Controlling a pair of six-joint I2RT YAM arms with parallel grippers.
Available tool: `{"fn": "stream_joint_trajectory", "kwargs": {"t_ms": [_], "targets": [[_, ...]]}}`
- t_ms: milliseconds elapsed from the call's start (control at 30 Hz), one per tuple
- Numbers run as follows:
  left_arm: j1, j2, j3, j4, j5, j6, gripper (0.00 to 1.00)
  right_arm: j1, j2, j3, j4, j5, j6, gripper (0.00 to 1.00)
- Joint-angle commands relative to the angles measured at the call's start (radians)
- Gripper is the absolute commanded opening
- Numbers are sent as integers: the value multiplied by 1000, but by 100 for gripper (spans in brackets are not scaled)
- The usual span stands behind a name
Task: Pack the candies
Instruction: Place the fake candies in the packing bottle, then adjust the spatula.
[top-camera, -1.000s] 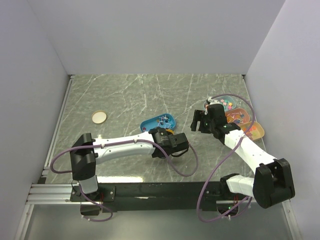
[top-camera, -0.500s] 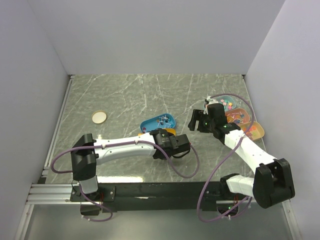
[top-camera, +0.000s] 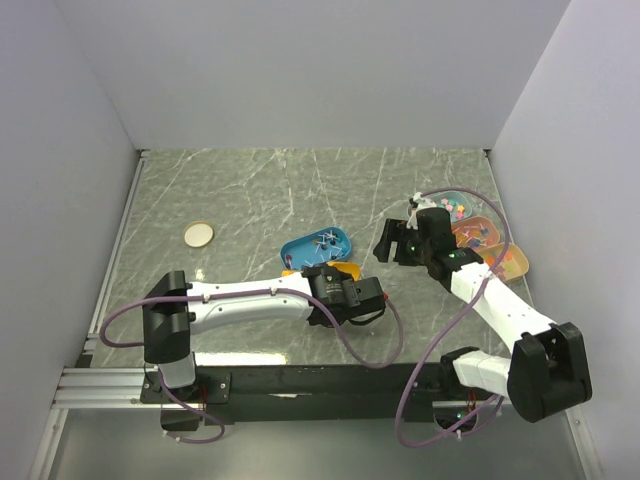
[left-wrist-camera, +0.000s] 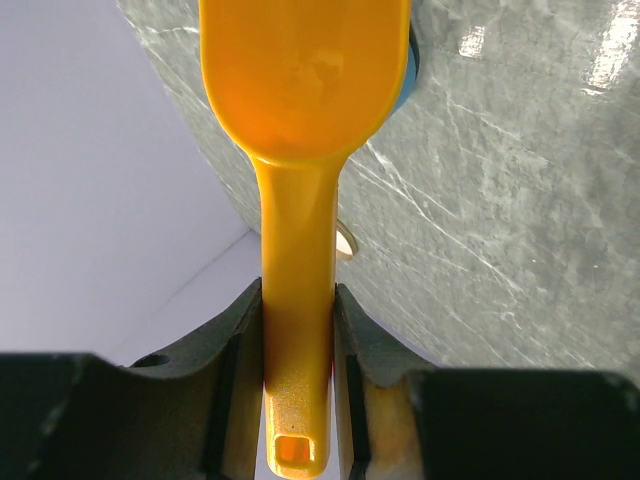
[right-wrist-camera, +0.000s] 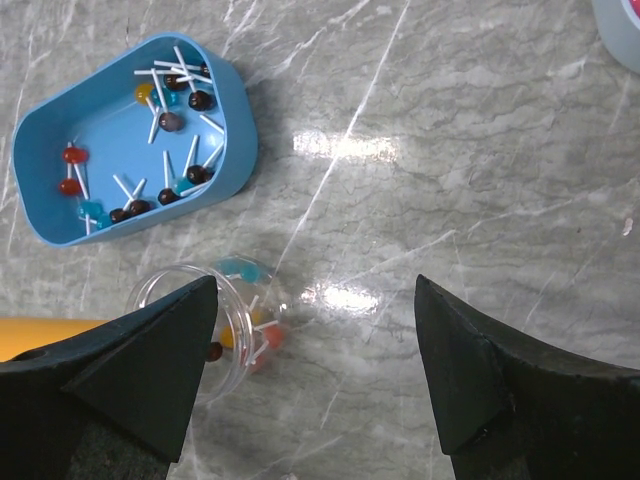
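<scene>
The candies (right-wrist-camera: 170, 95) are tiny dark, blue and red sweets on white sticks, lying in a shallow blue tray (right-wrist-camera: 60, 110) at the upper left of the right wrist view. A few more lie inside a clear jar (right-wrist-camera: 235, 335) standing upright just below the tray. In the top view the tray (top-camera: 300, 248) sits mid-table. My left gripper (left-wrist-camera: 298, 330) is shut on the handle of an orange scoop (left-wrist-camera: 305, 70), whose bowl looks empty. My right gripper (right-wrist-camera: 315, 285) hangs open above the table beside the jar, holding nothing.
Pale blue and orange trays of sweets stand at the right, behind my right arm. A round tan lid (top-camera: 198, 234) lies at the left. White walls close in three sides of the marbled table (top-camera: 250, 190).
My left gripper has carried the scoop a little to the right and nearer. My right gripper has shifted slightly left. Neither gripper's jaws have changed.
</scene>
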Motion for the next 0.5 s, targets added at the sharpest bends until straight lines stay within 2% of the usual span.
{"fn": "stream_joint_trajectory", "kwargs": {"t_ms": [0,267,467], "targets": [[-6,-36,-10,-6,-12,6,1,-6,-31,-8,42,-16,17,85],[-6,-48,-32,-4,-11,-15,1,-8,-63,-16,22,-25,15,85],[7,-85,-37,26,51,-49,1,-6,-88,-17,34,-86,6,85]]}}
